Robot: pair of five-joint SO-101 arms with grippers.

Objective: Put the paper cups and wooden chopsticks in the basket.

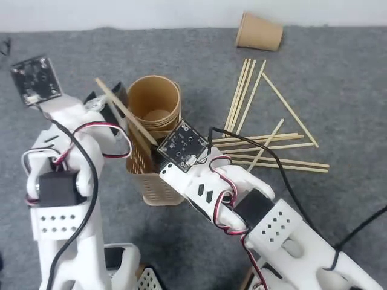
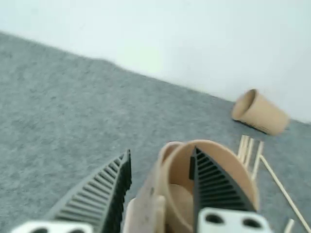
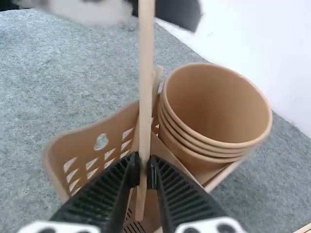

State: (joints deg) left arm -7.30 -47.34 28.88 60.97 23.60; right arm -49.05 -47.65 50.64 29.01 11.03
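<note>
**Q:** Where is the basket, and what is in it?
**A:** The basket [image 1: 158, 184] sits near the middle of the counter in the high view. A stack of paper cups [image 1: 154, 104] stands in its far end, with the rims rising above the basket's edge.

**Q:** What does the right pincer hold?
**A:** The right pincer [image 3: 143, 170], entering from 5 o'clock, is closed tight on one chopstick [image 3: 146, 87]. The stick slants across the basket's rim just beside the stack. Its upper end points to 10 o'clock.

**Q:** And the left pincer?
**A:** The left pincer [image 2: 161, 158], at 10 o'clock of the basket, is half open and grips nothing. In the high view the stack lies to the right of its fingers.

**Q:** What lies outside the basket?
**A:** Loose chopsticks [image 1: 266, 148] lie crossed at 3 o'clock, apart from the basket. A single cup [image 1: 259, 31] lies on its side at 1 o'clock, near the wall [image 1: 181, 12].

**Q:** Where is the room for moving?
**A:** Grey counter [image 1: 205, 66] runs from the stack to the wall at 12 o'clock. Both arms crowd the basket from 5 round to 10 o'clock.
</note>
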